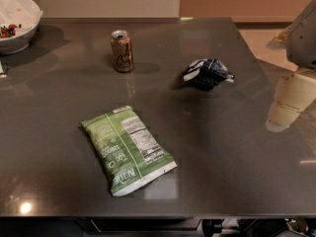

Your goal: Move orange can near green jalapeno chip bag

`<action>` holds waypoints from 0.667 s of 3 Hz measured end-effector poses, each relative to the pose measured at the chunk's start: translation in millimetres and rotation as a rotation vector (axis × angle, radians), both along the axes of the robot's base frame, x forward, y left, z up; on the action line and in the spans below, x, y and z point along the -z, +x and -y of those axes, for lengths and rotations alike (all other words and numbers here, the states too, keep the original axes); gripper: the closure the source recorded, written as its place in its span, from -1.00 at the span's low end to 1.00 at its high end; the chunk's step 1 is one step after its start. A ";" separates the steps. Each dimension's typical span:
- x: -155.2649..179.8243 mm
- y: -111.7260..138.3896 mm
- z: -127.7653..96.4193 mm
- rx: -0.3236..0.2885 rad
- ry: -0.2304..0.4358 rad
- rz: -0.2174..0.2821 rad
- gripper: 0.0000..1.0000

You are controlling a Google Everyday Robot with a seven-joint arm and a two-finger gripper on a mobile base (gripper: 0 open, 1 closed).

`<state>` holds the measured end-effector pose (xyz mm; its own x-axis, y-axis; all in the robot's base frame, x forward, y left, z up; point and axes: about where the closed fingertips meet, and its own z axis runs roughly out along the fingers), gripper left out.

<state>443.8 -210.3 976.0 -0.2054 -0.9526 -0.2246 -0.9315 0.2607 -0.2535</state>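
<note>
Camera view shows us the orange can (122,51) standing upright toward the far side of the dark table (232,152), well apart from the green jalapeno chip bag (127,149). The bag lies flat and slanted nearer the front edge. Our gripper (289,102) hangs at the right edge of the view, over the table's right side and far from the can; it is wide open. We judge the reach for the can is not yet begun. A crumpled navy-and-white bag (207,74) sits between gripper and can, so we would likely pass over or behind it. A white bowl (17,21) occupies the far left corner. Bare tabletop lies between the green bag and the can and to the bag's right, while its lower end lies close to the front edge.
</note>
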 end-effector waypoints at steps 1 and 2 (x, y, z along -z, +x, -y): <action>9.7 27.0 -21.1 -0.032 0.063 0.006 -1.00; 27.0 66.3 -49.0 -0.059 0.160 -0.002 -1.00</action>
